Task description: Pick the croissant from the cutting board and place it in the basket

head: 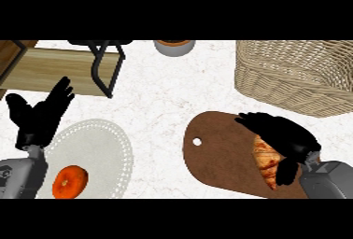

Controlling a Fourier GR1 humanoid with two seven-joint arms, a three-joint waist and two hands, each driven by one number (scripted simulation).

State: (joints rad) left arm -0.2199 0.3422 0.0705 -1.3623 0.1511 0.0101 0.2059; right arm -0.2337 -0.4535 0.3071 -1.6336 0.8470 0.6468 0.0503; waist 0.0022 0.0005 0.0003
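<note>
A golden-brown croissant (264, 158) lies on the dark brown cutting board (214, 149) at the lower right. My right hand (283, 135) is over it, fingers and thumb curled round the pastry and hiding much of it. The wicker basket (296, 74) stands at the upper right, just beyond the board's far end. My left hand (38, 116) rests open at the left edge, fingers up, holding nothing.
A white plate (103, 144) at the lower left carries an orange round item (69, 182). A wooden shelf (48, 70) with a black metal frame (107, 65) sits at the upper left. A grey cup (174, 46) stands at the top centre.
</note>
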